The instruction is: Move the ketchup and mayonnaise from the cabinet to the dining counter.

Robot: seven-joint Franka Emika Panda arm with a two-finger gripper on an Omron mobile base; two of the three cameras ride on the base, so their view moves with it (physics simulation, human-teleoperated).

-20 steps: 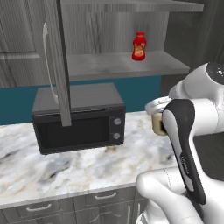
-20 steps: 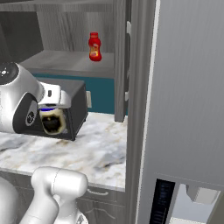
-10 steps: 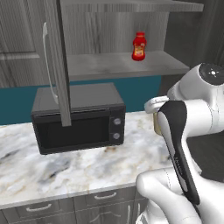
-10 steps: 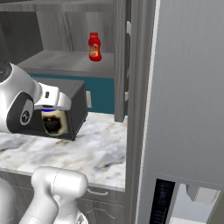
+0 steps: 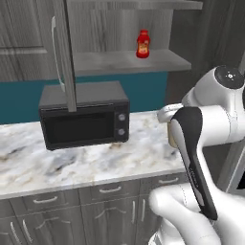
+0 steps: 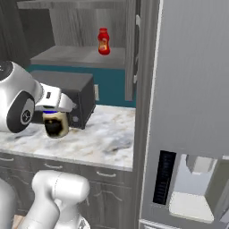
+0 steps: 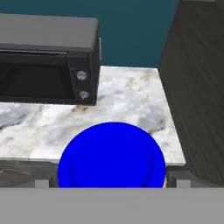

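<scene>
Ketchup and mayonnaise are both away from the dining counter, so I judge the task roughly a quarter done. Largest in view is the tall grey wood-grain wall cabinet (image 5: 119, 62), its door open. Below it runs a white-grey marble worktop (image 5: 72, 162) carrying a black boxy microwave (image 5: 83, 115). A tall grey refrigerator (image 6: 188, 89) stands close on the right and could hinder a swing that way. The small squat cream-beige mayonnaise jar with round blue lid (image 7: 112, 155) hangs above the worktop, pinched in the tool (image 6: 56, 117), whose jaws stand wide around it. The small red ketchup squeeze bottle (image 5: 142, 44) waits upright on the cabinet shelf.
</scene>
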